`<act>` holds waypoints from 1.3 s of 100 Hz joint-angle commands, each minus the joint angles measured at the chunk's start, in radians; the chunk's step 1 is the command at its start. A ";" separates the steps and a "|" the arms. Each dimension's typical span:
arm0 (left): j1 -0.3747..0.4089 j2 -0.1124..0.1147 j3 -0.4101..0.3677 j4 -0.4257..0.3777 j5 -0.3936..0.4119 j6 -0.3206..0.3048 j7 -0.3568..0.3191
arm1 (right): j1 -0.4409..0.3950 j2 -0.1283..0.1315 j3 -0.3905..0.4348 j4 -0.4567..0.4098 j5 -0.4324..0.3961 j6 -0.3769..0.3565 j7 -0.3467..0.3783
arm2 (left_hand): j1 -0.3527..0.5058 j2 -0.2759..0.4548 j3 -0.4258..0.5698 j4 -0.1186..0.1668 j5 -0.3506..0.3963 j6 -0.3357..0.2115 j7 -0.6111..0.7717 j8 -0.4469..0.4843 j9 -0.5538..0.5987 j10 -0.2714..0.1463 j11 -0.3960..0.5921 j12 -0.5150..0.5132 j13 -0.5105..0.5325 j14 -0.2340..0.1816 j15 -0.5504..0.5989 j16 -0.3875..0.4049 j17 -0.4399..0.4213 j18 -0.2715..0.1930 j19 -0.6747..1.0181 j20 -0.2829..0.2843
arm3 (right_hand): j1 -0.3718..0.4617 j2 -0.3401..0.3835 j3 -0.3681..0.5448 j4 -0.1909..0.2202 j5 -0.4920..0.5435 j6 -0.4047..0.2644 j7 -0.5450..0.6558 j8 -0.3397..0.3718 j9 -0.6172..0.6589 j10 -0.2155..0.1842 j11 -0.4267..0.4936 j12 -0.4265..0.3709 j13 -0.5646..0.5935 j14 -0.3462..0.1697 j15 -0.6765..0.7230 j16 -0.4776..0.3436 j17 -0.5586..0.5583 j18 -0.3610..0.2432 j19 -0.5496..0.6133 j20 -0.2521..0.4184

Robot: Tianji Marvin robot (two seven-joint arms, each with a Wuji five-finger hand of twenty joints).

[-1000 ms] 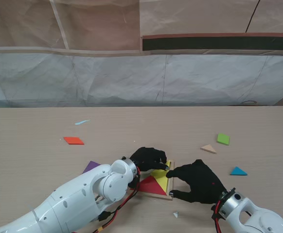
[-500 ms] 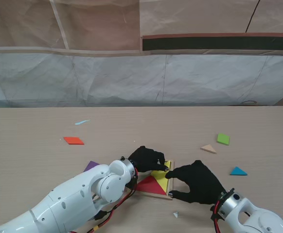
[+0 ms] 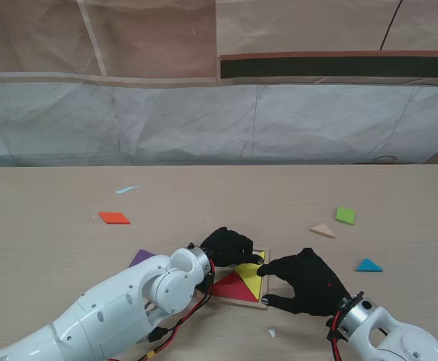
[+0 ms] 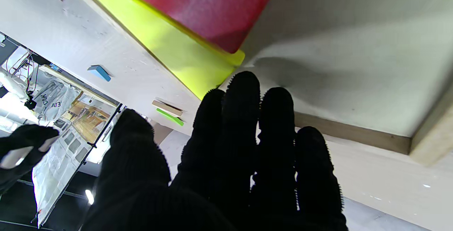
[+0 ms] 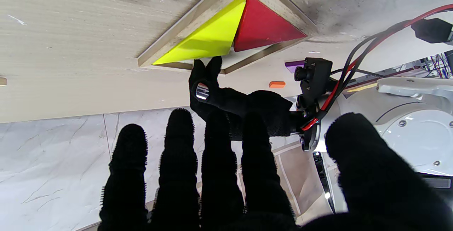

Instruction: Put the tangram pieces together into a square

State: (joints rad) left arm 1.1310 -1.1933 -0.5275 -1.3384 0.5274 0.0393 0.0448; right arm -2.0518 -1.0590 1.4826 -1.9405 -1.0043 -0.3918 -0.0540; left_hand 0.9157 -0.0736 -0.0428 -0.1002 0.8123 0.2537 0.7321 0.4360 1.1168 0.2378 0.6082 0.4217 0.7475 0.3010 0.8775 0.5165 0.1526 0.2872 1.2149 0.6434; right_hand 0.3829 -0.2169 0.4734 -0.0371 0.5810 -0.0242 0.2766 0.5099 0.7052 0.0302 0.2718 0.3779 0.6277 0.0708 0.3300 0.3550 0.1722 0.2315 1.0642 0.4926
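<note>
Looking down from the stand: wooden tray (image 3: 238, 303) at the centre of the frame, close to the near edge of the table, with yellow triangle (image 3: 251, 275) seated against its right rim and red triangle (image 3: 232, 286) along the rim nearer to me, the two meeting edge to edge. Left hand (image 3: 230, 244) over the tray's far side, fingertips down at the yellow triangle's far corner. Right hand (image 3: 306, 284) just right of the tray, fingers spread, forefinger and thumb against the right rim — bracing, grasping nothing. Loose pieces well apart: green square (image 3: 345, 216), tan triangle (image 3: 323, 230) and blue triangle (image 3: 368, 265) at the right of the frame, nearer the right hand; purple piece (image 3: 141, 259) and orange piece (image 3: 114, 218) at the left, nearer the left hand.

Turning to the left wrist: fingers (image 4: 244, 93) stretched out side by side, enclosing nothing, tips just short of or touching the yellow corner (image 4: 184, 57) — contact hard to judge. Red triangle (image 4: 212, 8) beyond it; bare tray floor and rim (image 4: 354, 135) beside the fingertips.

Seen from the right wrist: fingers (image 5: 180, 135) extended and apart, released. Left hand (image 5: 247, 107) with two fingertips on the tray's rim at the yellow triangle (image 5: 208, 40), long edge of that piece running along the rim (image 5: 170, 43) facing this hand. Probably a nudge to square the yellow home; most of the task undone.
</note>
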 commanded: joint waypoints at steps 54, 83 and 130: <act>-0.005 -0.013 0.001 0.006 -0.043 -0.028 -0.024 | -0.017 -0.005 0.007 -0.001 -0.002 0.010 0.007 | 0.025 0.054 -0.012 0.014 0.039 0.023 0.036 -0.001 0.031 0.007 0.046 -0.019 0.024 0.008 0.032 -0.019 0.014 -0.006 0.042 0.022 | 0.001 0.030 -0.027 0.001 -0.002 -0.012 0.001 -0.006 -0.022 -0.002 -0.016 0.000 -0.014 -0.004 -0.016 -0.006 -0.016 0.006 -0.014 0.006; -0.006 -0.017 0.007 0.006 -0.056 -0.032 -0.026 | -0.016 -0.005 0.007 0.002 -0.002 0.009 0.005 | 0.028 0.053 -0.009 0.015 0.029 0.019 0.031 -0.003 0.016 0.010 0.039 -0.022 0.011 0.013 0.025 -0.021 0.007 -0.006 0.035 0.020 | 0.002 0.031 -0.027 0.001 -0.001 -0.012 0.001 -0.006 -0.021 -0.002 -0.015 0.000 -0.014 -0.005 -0.016 -0.006 -0.016 0.007 -0.014 0.006; -0.012 -0.015 0.018 -0.005 -0.056 -0.021 -0.040 | -0.018 -0.005 0.008 0.004 0.000 0.013 0.007 | 0.025 0.052 -0.010 0.016 0.018 0.005 0.026 -0.004 -0.004 0.010 0.034 -0.023 -0.004 0.017 0.019 -0.021 0.001 0.001 0.031 0.019 | 0.003 0.030 -0.028 0.001 -0.001 -0.012 0.001 -0.006 -0.023 -0.002 -0.016 0.000 -0.015 -0.004 -0.016 -0.006 -0.016 0.006 -0.014 0.006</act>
State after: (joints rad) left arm 1.1151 -1.2055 -0.5042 -1.3297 0.4630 0.0058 0.0212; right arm -2.0601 -1.0598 1.4900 -1.9323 -1.0014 -0.3781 -0.0585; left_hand 0.9159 -0.0734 -0.0428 -0.1001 0.8216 0.2693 0.7595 0.4430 1.1349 0.2462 0.6485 0.4096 0.7618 0.3034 0.9095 0.5160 0.1682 0.2877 1.2371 0.6568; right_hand 0.3829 -0.2169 0.4649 -0.0371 0.5810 -0.0242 0.2766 0.5099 0.7052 0.0302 0.2717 0.3779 0.6277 0.0708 0.3300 0.3550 0.1722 0.2315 1.0640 0.4926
